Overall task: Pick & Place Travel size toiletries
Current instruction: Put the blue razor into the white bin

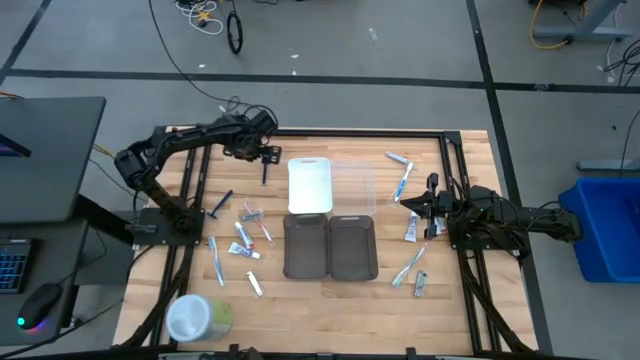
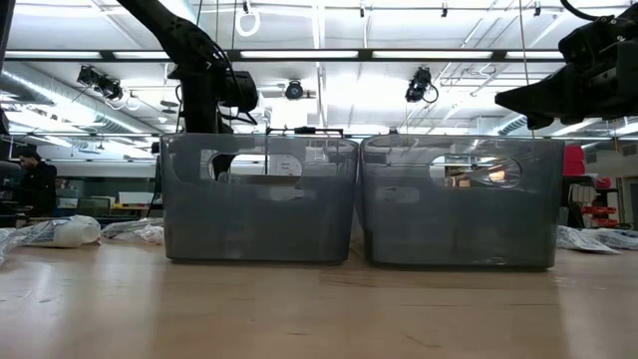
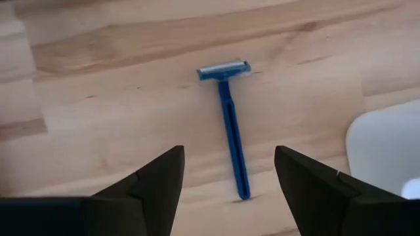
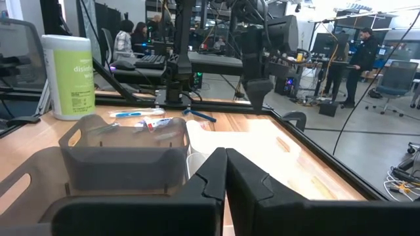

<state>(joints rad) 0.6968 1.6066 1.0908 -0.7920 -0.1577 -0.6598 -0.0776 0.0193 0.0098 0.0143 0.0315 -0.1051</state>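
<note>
A blue razor [image 3: 230,131] lies flat on the wooden table, head toward the far edge; in the high view it is the thin dark stick [image 1: 265,173] just left of the white tray [image 1: 310,185]. My left gripper [image 3: 228,152] [image 1: 266,157] hangs open above it, pointing steeply down, one finger on either side of the handle and clear of it. Other toiletries lie loose at the left [image 1: 250,215] and right [image 1: 403,183]. My right gripper [image 1: 415,205] [image 4: 226,157] waits shut, level, at the table's right.
Two grey trays [image 1: 306,245] [image 1: 352,247] stand side by side in the middle, a clear tray [image 1: 352,183] behind them next to the white one. A round white-and-green container [image 1: 197,318] stands at the near left corner. People stand in the room beyond the table.
</note>
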